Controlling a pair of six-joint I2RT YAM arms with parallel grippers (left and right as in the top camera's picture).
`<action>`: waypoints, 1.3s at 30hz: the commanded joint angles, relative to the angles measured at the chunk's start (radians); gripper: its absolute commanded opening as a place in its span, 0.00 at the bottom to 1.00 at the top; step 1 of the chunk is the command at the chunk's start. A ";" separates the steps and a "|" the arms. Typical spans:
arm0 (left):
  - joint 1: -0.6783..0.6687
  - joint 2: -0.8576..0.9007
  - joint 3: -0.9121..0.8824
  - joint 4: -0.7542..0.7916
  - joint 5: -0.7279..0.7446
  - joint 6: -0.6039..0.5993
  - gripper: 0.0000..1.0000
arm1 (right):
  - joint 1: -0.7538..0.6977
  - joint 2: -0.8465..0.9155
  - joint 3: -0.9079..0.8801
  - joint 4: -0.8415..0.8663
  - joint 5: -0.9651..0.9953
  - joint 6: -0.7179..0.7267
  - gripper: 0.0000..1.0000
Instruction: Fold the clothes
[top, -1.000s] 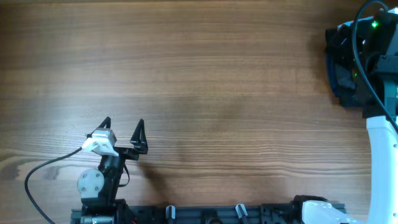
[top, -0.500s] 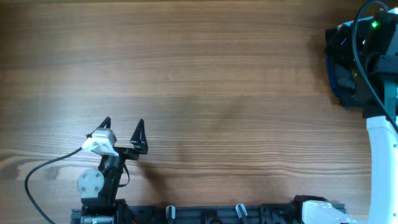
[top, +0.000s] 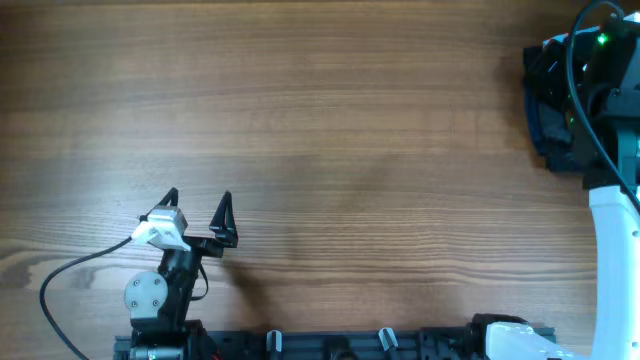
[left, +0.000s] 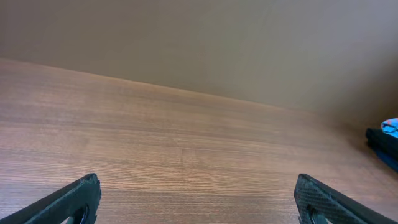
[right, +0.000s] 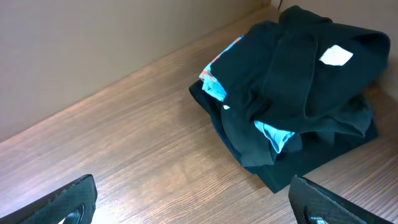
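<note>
The black T-shirt (right: 298, 74) lies crumpled on top of a pile at the table's far right, with its small white label (right: 336, 55) facing up. My right gripper (right: 196, 208) is open and empty, high over the bare wood just in front of the pile and not touching it. In the overhead view the right arm (top: 600, 90) covers most of the pile (top: 543, 125). My left gripper (top: 197, 198) is open and empty at the near left of the table, far from the shirt; its view (left: 199, 202) shows only bare wood between the fingers.
A light-blue garment (right: 214, 84) is caught under the black shirt. Both lie on a dark navy folded stack (right: 323, 163). The pile's edge shows at the far right of the left wrist view (left: 387, 135). A wall runs behind the wooden table (top: 330, 130).
</note>
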 joint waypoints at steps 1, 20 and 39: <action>-0.005 -0.008 -0.003 -0.007 -0.017 0.002 1.00 | 0.003 0.021 0.005 -0.001 0.027 0.011 1.00; -0.005 -0.008 -0.003 -0.007 -0.016 0.002 1.00 | 0.137 0.047 0.005 0.000 0.027 0.011 1.00; -0.005 -0.008 -0.003 -0.007 -0.017 0.002 1.00 | 0.165 -0.496 -0.186 -0.001 0.017 0.011 1.00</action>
